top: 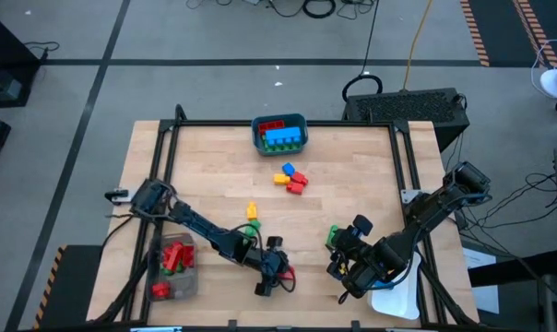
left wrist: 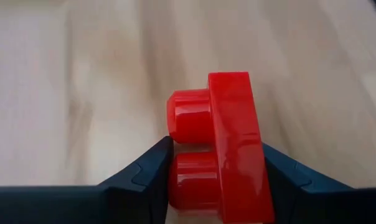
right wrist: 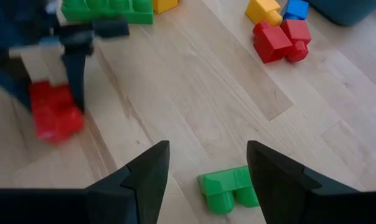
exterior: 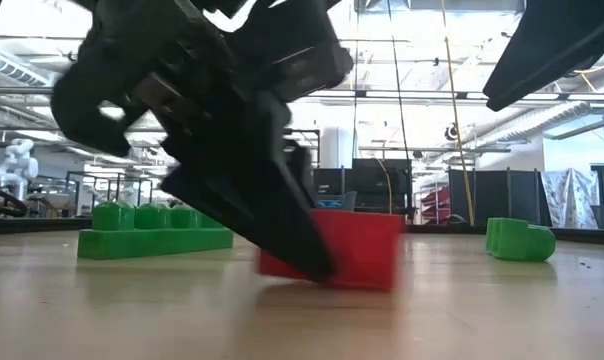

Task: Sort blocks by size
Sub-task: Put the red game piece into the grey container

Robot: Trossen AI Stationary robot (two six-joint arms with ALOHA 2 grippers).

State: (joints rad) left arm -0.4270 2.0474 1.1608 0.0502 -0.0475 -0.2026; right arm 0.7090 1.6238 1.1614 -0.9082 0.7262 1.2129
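Surface: pale wood table (top: 223, 175), lab hall behind | left gripper (left wrist: 216, 171) pinches red block (left wrist: 228, 146) on the table, studs facing sideways toward one finger, long axis along the fingers | right gripper (right wrist: 206, 165) spread, green block (right wrist: 228, 188) just ahead between its fingers

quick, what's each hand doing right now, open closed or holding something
Left hand: closed on a small red block, low at the table.
Right hand: open, holding nothing, hovering above a small green block.
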